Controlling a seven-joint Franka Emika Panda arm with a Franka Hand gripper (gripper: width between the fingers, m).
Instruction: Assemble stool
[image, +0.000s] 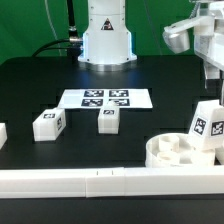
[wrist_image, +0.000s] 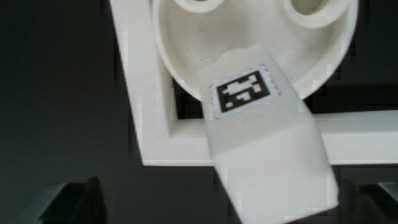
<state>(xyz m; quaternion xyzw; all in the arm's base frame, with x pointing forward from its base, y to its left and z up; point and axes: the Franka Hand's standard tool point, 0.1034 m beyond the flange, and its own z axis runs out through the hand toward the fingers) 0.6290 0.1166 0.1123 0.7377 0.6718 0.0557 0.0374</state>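
Note:
The stool's round white seat (image: 172, 152) lies at the front of the exterior view's right, pushed into the corner of the white rails. One tagged leg (image: 206, 124) stands upright in a socket of the seat. Two more legs (image: 48, 123) (image: 108, 119) lie loose on the black table. My gripper (image: 208, 62) hangs open right at the top of the standing leg and holds nothing. In the wrist view the tagged leg (wrist_image: 260, 130) rises from the seat (wrist_image: 231, 45) toward the camera. It lines up between my dark fingertips (wrist_image: 71, 202), and my gripper (wrist_image: 222, 205) is clear of it.
The marker board (image: 105, 98) lies flat in the middle of the table, before the robot base (image: 105, 40). A long white rail (image: 90, 181) runs along the front edge and turns a corner (wrist_image: 157, 120) beside the seat. A white piece (image: 3, 133) shows at the exterior view's left edge.

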